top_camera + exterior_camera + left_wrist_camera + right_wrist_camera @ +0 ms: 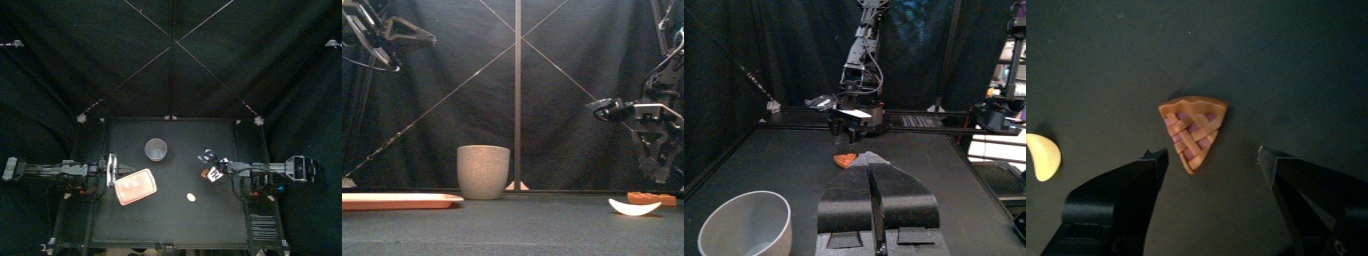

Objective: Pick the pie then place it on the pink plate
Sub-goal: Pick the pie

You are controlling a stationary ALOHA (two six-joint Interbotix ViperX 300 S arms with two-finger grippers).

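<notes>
Two steps in this job, the pick and the place: is either one done?

Neither, as far as I can judge. Going from the left: the left gripper (874,170) rests at the table's (174,225) left side with its jaws pressed together and nothing between them.

And the pink plate (135,187)?

Just beside that resting arm, flat on the table and bare. Behind it, toward the middle, stands the tall grey cup (484,171), which has no part in the task.

Then where is the pie (1192,130)?

Over on the right half, well apart from the plate. It lies flat on the table, lattice side up. A pale crescent toy (633,207) sits near it but not touching.

Does the right arm have it?

No. The right gripper (1211,155) hangs directly above the slice, jaws spread wide, one on each side. The right wrist view shows clear table between each jaw and the crust, so there is no contact.

How close is it to the slice?

From the front it looks low, but I cannot tell exactly how low.

So what remains?

Nearly everything, by my reading: lower, close on the pie, lift, carry it leftward clear of the cup, and set it on the plate. The lining-up looks like the only part settled
</notes>
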